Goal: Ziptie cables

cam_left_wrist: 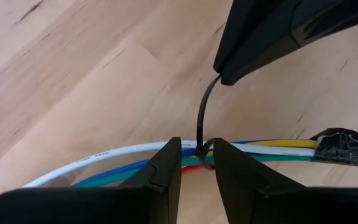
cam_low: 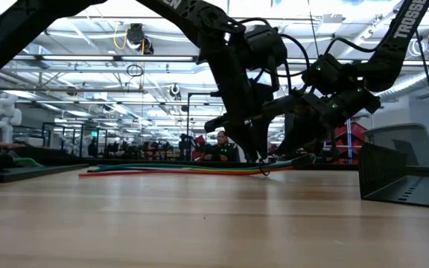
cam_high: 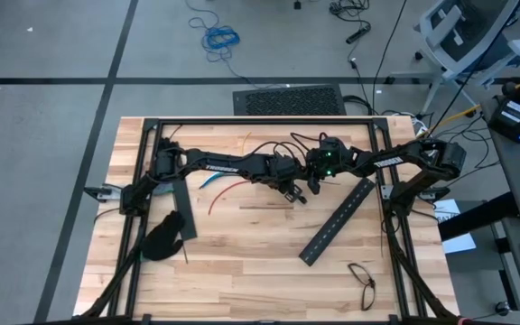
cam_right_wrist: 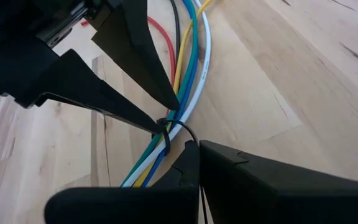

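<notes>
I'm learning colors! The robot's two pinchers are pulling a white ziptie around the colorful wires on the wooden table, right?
Almost. The ziptie is black, not white, as the left wrist view shows. And only the right gripper holds it, by its tail.

cables [cam_left_wrist: 135, 155]: a bundle of thin wires, white, blue, green, yellow and red, lying flat on the wooden table near its middle and far side; they run side by side and fan apart toward one end
cables, pose: gently curved, gathered tight at one spot
ziptie [cam_left_wrist: 201, 118]: a very thin dark strip looped around the bundle at that spot [cam_right_wrist: 166, 134], its free tail rising in a curve off the wires
</notes>
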{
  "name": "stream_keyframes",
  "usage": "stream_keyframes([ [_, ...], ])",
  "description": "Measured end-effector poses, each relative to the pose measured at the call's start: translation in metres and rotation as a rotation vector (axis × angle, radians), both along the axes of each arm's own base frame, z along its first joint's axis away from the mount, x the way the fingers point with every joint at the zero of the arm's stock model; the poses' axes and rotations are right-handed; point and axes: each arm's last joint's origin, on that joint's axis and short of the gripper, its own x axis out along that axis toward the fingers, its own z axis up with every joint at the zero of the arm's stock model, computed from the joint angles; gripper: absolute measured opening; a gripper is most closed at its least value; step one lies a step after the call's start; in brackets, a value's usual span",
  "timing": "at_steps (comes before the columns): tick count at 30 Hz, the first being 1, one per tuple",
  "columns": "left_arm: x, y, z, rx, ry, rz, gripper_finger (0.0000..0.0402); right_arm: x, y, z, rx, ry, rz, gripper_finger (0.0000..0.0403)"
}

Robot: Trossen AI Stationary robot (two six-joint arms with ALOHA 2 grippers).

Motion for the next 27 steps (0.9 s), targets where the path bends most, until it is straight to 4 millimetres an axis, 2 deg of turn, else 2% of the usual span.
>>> stream_keyframes([
  [27, 0.0006, 0.0037, -0.0049, -0.016, 0.007, -0.018, 0.0090, 0.0000, 0.0000, 0.0001, -0.001, 0.000, 0.000, 0.0000],
])
